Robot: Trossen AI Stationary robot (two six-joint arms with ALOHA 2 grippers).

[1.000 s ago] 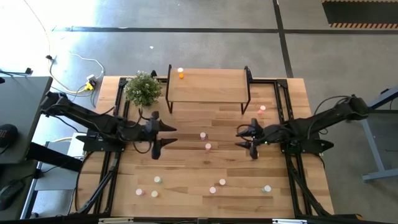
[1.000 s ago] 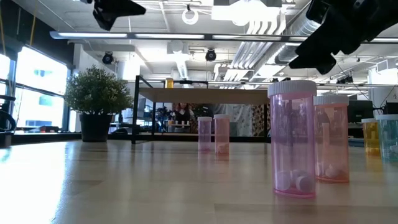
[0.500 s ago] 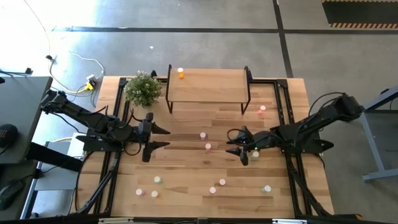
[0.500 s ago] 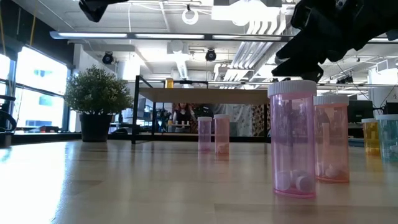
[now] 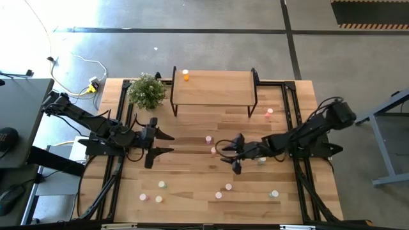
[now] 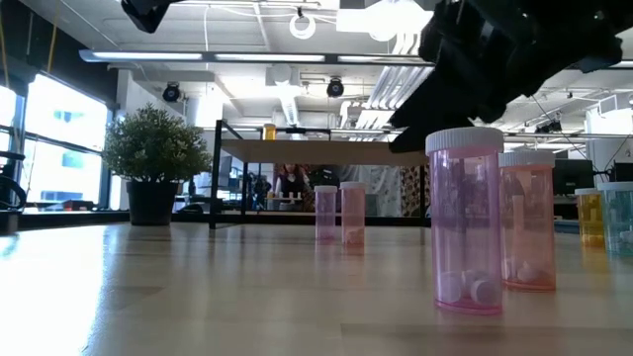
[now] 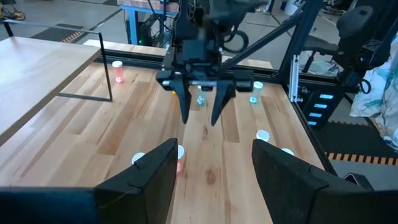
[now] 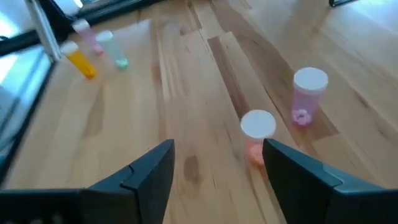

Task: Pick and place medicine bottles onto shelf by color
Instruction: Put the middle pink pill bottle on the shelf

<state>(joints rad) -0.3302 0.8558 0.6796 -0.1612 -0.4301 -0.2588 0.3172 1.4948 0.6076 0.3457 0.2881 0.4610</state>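
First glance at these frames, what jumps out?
The right gripper, fingers open, reaches over mid-table toward two pink medicine bottles. More bottles lie scattered along the near edge, while the shelf at the back holds a single orange bottle at its left end. The left gripper hangs open at table's left.

A light pink bottle (image 6: 465,222) with a white cap stands nearest the camera on the tabletop (image 6: 198,287). An orange bottle (image 6: 529,222) stands just behind it, partly overlapped. A yellow-orange bottle (image 6: 589,218) and a pale green bottle (image 6: 618,216) stand at the right edge of the view. Two pink bottles (image 6: 338,213) stand close together farther back. The shelf (image 6: 316,151) stands beyond them, one orange bottle (image 6: 269,132) on its top. A potted plant (image 6: 153,163) stands left of the shelf. Dark arm parts (image 6: 504,49) hang overhead.
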